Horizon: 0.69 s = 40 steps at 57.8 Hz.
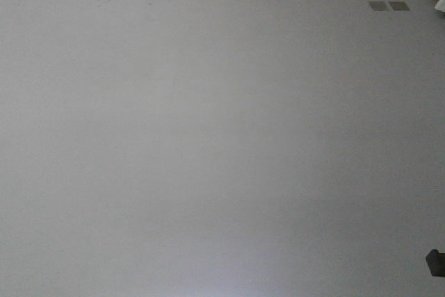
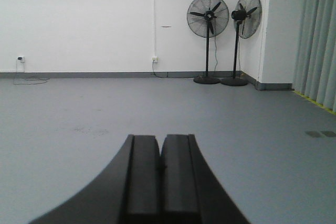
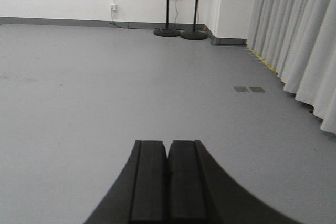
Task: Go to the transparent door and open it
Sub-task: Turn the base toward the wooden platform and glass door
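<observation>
The transparent door is out of view in all three views. My left gripper is shut, its two black pads pressed together with nothing between them, pointing over bare grey floor toward a white wall. My right gripper is likewise shut and holds nothing, aimed along the floor toward the room's far right corner. The front view shows grey floor, with two floor plates and a bit of curtain at the top right and a small dark piece at the bottom right corner.
Two black pedestal fans stand by the white wall near the corner. Grey curtains hang along the right side. Two grey floor plates lie near the curtains. Wall sockets sit low on the wall.
</observation>
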Tool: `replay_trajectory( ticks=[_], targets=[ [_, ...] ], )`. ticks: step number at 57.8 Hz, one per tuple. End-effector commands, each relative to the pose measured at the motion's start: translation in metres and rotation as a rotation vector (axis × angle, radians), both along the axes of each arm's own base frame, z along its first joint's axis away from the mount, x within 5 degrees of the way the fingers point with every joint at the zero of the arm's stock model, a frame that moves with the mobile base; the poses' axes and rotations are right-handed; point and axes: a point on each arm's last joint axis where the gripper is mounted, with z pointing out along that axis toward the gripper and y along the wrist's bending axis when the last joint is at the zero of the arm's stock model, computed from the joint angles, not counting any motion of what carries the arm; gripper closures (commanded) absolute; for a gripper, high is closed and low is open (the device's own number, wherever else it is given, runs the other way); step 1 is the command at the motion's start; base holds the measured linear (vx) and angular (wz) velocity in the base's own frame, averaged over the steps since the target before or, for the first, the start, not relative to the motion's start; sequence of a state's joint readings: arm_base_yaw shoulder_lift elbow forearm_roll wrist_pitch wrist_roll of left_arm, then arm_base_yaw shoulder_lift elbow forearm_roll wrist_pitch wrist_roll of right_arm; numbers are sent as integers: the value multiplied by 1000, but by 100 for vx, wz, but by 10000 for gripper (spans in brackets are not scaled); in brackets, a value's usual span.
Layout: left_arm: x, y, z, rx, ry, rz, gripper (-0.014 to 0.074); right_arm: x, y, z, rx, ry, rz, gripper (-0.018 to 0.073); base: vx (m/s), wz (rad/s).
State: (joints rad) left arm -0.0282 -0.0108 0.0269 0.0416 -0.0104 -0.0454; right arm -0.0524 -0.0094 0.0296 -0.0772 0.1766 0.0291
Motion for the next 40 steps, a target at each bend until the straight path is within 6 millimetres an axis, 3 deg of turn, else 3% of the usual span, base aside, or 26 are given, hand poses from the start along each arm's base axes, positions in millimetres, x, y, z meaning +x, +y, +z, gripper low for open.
replay_trajectory(
  ticks=[1,40],
  targets=[
    [0,-1,-2,-18,-60,-10,602,0,0,3,-10,-79,2,567,11,23],
    [0,0,-2,-18,-60,-9,602,0,0,3,-10,-80,2,567,18,19]
  ],
)
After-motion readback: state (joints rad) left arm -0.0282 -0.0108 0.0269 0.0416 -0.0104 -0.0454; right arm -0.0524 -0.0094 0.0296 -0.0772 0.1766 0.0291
